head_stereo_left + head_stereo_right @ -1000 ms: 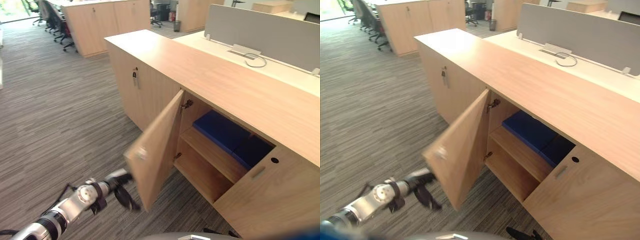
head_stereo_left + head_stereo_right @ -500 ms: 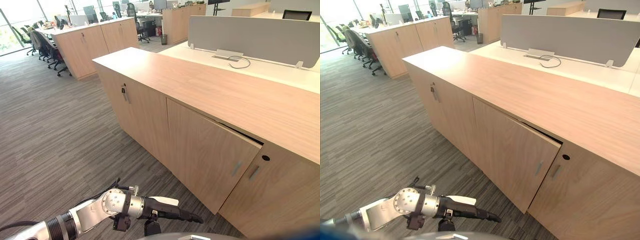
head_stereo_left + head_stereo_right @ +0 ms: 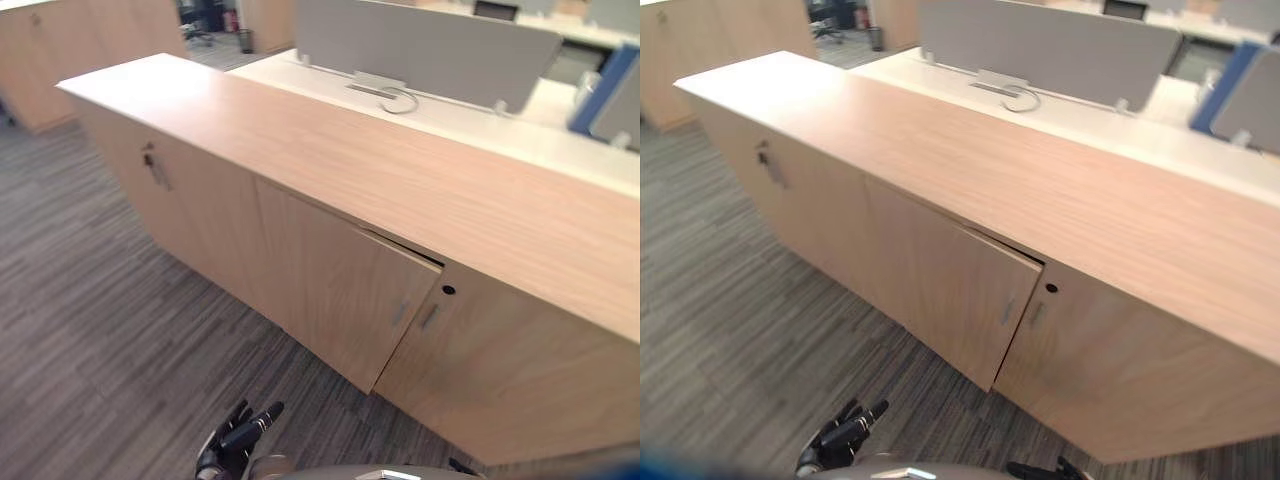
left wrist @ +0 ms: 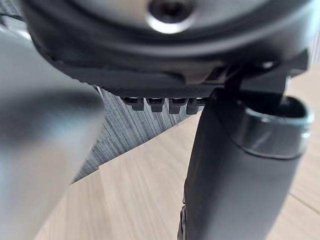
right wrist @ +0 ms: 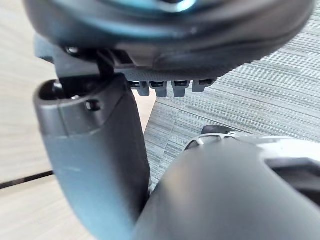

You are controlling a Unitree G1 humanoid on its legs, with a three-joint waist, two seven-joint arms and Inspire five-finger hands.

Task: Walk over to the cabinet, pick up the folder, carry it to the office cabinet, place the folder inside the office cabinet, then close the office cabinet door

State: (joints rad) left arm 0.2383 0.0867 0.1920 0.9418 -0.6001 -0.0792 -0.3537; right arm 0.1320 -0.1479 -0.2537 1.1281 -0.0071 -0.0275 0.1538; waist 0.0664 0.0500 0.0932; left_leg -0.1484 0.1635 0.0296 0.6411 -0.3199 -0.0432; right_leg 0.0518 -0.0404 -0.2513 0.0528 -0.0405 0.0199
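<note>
Pale wood makes up the long office cabinet [image 3: 420,190]. Its middle door [image 3: 320,285] stands almost shut, with a thin dark slit showing along the top edge near its handle [image 3: 401,312]. That door covers the inside, so where the folder lies cannot be told. On the cabinet's next door, just beside that handle, sit a second handle [image 3: 430,317] and a small round lock [image 3: 448,290]. A key [image 3: 152,165] hangs from the door at the cabinet's other end. Behind the cabinet runs a white surface [image 3: 480,110] with a looped cable [image 3: 398,100] lying on it and a grey screen [image 3: 420,40] standing along it. Grey striped carpet [image 3: 90,340] covers the floor in front of the cabinet. The left hand [image 3: 238,440] hangs low over that carpet, well apart from the door, its fingers [image 3: 260,418] loosely straight and holding nothing. The right hand [image 5: 95,165] shows its thumb close to the cabinet's wood front and the carpet; whether it is open or closed cannot be told.
</note>
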